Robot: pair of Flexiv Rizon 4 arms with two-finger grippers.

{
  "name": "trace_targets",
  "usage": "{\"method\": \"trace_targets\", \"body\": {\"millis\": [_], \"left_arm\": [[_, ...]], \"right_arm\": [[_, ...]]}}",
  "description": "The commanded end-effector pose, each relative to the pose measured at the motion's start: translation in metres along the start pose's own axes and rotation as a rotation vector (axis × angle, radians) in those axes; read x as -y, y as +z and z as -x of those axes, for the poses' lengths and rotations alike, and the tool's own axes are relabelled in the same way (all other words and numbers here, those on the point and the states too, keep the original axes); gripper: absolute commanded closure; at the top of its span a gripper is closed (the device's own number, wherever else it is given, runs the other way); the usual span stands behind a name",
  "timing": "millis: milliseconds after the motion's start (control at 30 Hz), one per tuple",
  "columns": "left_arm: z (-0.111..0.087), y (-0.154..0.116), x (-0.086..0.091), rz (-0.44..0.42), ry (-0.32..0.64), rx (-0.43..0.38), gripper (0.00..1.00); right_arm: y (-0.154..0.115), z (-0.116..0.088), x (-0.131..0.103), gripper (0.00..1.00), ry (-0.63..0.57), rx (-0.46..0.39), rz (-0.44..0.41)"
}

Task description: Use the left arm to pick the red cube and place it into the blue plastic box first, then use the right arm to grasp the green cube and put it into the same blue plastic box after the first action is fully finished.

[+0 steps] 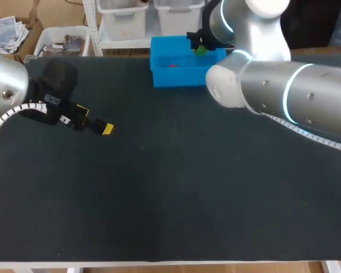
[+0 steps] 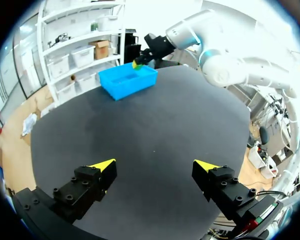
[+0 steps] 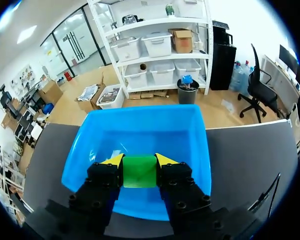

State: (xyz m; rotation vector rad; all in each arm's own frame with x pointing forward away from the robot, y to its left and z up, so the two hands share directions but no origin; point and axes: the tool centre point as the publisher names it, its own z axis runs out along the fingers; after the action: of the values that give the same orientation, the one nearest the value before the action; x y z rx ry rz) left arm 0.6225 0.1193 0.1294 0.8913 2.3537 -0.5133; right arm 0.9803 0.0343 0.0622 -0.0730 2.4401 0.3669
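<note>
Head view: small red cube (image 1: pixel 173 65) lies inside the blue plastic box (image 1: pixel 179 78) on the dark counter (image 1: pixel 170 199).
Left wrist view: left gripper (image 2: pixel 155 166) released, holding nothing, well apart from box.
Right wrist view: right gripper (image 3: pixel 139 160) grasping green cube (image 3: pixel 139 172) above box interior.

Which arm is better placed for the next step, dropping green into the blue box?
Right. The right claw is shut on the green cube over the blue box, where the red cube lies; the left claw sits open, far off.
</note>
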Motion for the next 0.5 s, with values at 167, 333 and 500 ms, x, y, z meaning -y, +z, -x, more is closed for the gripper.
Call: {"method": "trace_targets", "body": {"millis": [167, 333, 500], "left_arm": [[-0.001, 0.0, -0.002, -0.007, 0.003, 0.006, 0.0], [-0.001, 0.0, -0.002, -0.007, 0.003, 0.006, 0.0], [-0.001, 0.0, -0.002, -0.007, 0.003, 0.006, 0.0]], "right_arm": [[0.003, 0.001, 0.001, 1.0, 0.006, -0.008, -0.001], [0.008, -0.003, 0.005, 1.0, 0.007, -0.024, -0.007], [0.015, -0.011, 0.009, 1.0, 0.016, -0.053, -0.018]]}}
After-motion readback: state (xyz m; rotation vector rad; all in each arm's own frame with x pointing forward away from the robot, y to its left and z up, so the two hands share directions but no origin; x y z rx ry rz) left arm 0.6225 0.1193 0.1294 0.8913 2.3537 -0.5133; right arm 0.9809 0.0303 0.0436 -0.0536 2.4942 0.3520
